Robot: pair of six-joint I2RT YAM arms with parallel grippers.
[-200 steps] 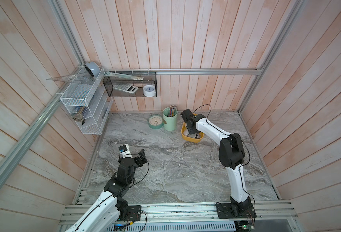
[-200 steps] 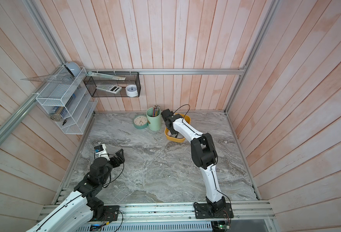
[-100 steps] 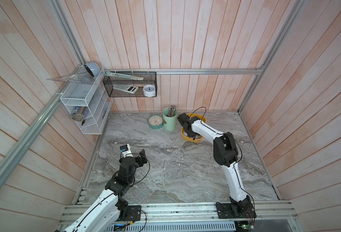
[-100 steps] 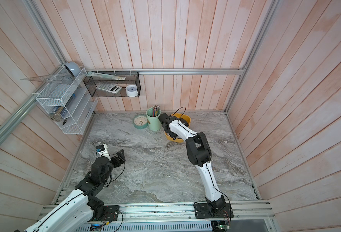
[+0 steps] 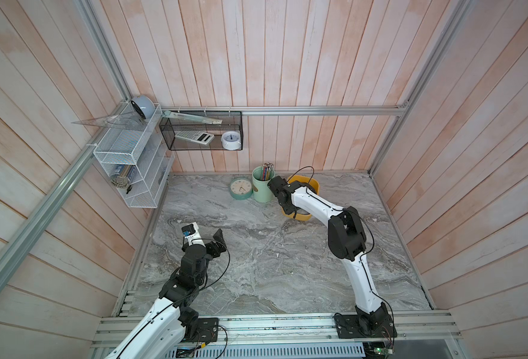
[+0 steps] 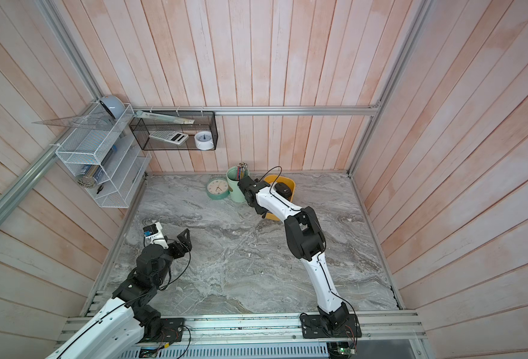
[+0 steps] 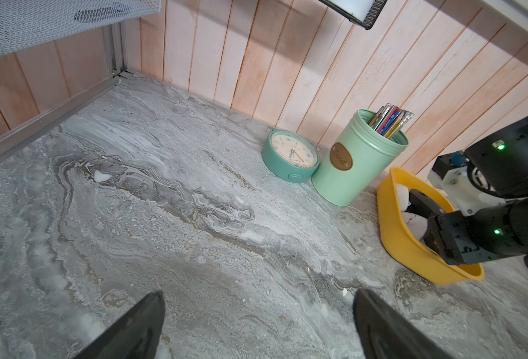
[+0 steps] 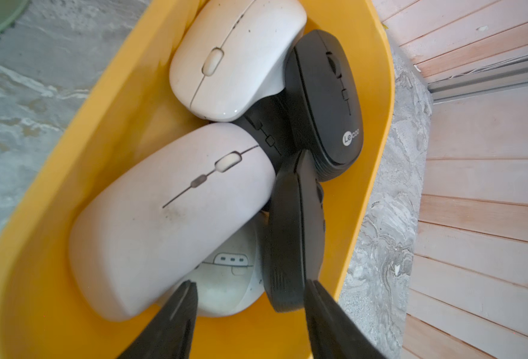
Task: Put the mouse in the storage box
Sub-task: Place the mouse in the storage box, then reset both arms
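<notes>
Several mice (image 8: 175, 217) overlap in the storage box (image 8: 110, 112) — lower ones half-hidden.

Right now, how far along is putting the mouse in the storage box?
Done: several mice lie in the storage box. In hand: nothing gripped; the right gripper hangs over the box, jaws apart either side of a black mouse resting on its edge. The left gripper is open, empty. Left: no mouse shows on the table; probably just withdrawing.
</notes>
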